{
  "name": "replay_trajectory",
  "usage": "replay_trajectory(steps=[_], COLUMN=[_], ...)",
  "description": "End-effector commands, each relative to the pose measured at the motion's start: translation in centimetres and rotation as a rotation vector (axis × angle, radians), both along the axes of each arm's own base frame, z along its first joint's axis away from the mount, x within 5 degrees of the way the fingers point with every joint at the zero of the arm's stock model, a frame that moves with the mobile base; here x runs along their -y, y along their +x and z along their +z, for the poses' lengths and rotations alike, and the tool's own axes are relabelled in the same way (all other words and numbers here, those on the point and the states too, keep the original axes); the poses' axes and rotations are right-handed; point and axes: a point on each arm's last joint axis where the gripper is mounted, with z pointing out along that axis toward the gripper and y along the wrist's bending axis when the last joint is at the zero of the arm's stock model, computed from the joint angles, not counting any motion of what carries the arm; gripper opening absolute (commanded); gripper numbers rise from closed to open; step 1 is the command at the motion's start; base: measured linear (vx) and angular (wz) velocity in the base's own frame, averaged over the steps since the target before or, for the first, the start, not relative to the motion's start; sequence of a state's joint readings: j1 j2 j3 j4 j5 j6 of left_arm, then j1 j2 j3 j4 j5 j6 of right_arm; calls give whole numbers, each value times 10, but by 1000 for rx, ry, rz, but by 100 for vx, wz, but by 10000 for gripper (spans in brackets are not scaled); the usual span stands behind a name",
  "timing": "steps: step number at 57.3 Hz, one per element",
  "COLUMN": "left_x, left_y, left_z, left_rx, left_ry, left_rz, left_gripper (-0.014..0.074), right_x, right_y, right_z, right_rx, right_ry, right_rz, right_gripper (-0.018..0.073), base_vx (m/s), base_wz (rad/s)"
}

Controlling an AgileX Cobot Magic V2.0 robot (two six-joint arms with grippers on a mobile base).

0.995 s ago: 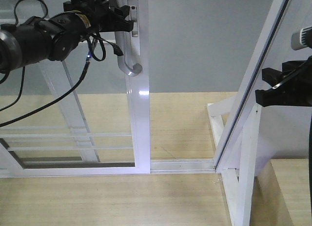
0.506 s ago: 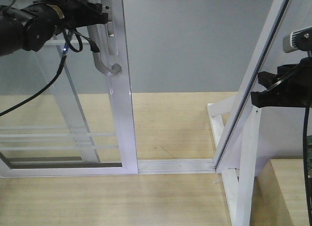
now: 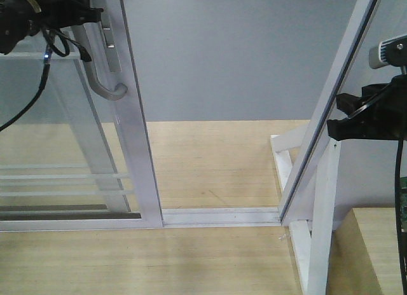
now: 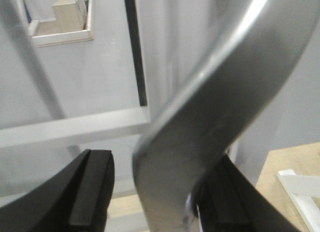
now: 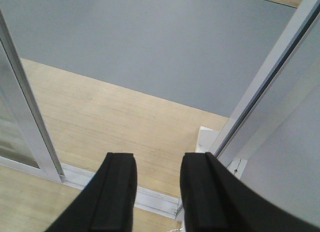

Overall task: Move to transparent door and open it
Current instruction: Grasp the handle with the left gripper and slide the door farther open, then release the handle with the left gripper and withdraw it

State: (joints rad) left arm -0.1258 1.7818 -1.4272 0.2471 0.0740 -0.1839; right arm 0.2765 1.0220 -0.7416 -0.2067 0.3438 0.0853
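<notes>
A white brace post (image 3: pixel 316 238) stands on the wooden floor (image 3: pixel 216 161) before a grey wall (image 3: pixel 241 53).

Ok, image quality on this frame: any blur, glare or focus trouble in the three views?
Left wrist view: the curved grey tubular handle fills the frame, soft and out of focus, with a bright streak along its edge, between the left gripper fingers. Front view: sharp, with faint reflections on the transparent door. Right wrist view: evenly lit, the right gripper empty.

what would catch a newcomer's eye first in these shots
The left tool, top left in the front view, has its fingers on either side of the curved grey handle of the transparent door. At right, the right tool hangs open and empty over the floor track.
</notes>
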Motion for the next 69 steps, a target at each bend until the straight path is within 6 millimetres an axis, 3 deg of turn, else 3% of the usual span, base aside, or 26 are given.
replay_trajectory(steps=[1,26,37,49,69], left_x=[-6,-53,-54,-52,-54], left_y=[-16,-54,-81,-130,-240], left_z=[48,23,37,59,78], left_rx=[167,161,203,279,359], left_ry=[-18,-22,-23,-41,-121], left_rz=[-4,89,89,88,130], left_gripper=[465,465,465,465,465], right_x=[-1,-1,-1,-1,-1], right_y=[3,4,4,4,4], right_z=[19,22,22,21,20], right_rx=[125,154,155,141,140], right_ry=[22,31,33,32,30], right_rz=[16,22,22,18,18], right_gripper=[317,317,317,317,317], base_vx=[0,0,0,0,0], base_wz=[0,0,0,0,0])
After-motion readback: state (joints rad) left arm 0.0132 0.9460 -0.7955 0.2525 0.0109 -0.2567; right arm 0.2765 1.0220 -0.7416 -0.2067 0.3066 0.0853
